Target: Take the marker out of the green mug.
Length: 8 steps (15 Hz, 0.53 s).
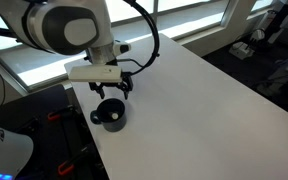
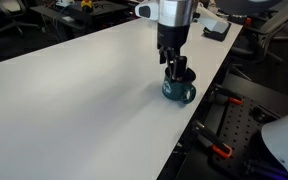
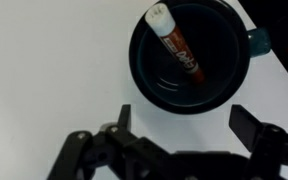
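The green mug (image 3: 189, 55) is dark and squat, with its handle (image 3: 256, 40) at the right in the wrist view. A red marker with a white cap (image 3: 174, 42) leans inside it, cap against the far rim. My gripper (image 3: 184, 125) is open, its two fingers spread below the mug in the wrist view, hovering close to it and holding nothing. In both exterior views the gripper (image 1: 114, 88) (image 2: 174, 62) hangs just beside the mug (image 1: 109, 116) (image 2: 179, 92), which stands near the table edge.
The white table (image 1: 194, 100) (image 2: 74, 100) spreads wide away from the mug. Its edge (image 2: 199, 110) runs close beside the mug. Dark equipment with orange clamps sits below the edge (image 2: 219, 150). Windows and clutter lie behind.
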Each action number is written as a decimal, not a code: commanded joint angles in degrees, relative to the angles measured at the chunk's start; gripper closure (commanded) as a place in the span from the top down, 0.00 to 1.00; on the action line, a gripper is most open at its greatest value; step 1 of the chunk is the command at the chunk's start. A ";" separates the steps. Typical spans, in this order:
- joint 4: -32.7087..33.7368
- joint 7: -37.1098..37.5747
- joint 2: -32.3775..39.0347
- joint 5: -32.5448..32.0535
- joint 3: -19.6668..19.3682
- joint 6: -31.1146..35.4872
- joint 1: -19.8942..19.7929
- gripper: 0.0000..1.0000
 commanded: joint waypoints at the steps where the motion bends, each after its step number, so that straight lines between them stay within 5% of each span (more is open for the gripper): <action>1: 0.30 -4.37 0.53 2.80 -1.22 4.78 -1.23 1.00; 8: 0.93 -12.81 3.29 13.17 -1.57 8.98 -2.90 1.00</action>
